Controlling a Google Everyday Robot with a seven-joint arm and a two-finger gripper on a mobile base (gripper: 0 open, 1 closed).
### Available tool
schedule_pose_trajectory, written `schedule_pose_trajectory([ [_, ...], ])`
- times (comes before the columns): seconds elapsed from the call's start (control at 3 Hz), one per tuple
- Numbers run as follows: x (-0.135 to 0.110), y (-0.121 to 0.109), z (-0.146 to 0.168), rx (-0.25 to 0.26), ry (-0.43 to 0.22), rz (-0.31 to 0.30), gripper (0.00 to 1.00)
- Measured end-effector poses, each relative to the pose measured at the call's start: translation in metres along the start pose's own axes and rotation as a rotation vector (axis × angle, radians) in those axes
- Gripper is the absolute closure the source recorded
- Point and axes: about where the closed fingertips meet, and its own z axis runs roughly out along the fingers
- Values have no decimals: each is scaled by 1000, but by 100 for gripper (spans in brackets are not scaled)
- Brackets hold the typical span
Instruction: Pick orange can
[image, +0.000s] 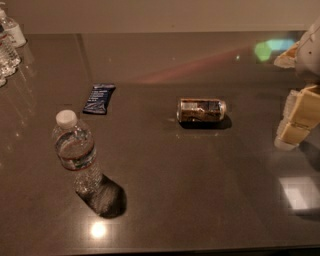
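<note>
The orange can lies on its side near the middle of the dark table, its silver ends facing left and right. My gripper is at the right edge of the view, to the right of the can and well apart from it. Only its pale yellow finger pads and part of the white arm show. Nothing is seen held in it.
A clear plastic water bottle with a white cap stands upright at the front left. A flat dark blue snack packet lies left of the can. More water bottles stand at the far left corner.
</note>
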Motion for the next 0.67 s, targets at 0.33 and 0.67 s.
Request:
schedule_pose_trajectory([
  [0.33, 0, 0, 0, 2, -1, -1, 0],
  [0.67, -4, -13, 10, -16, -24, -23, 0],
])
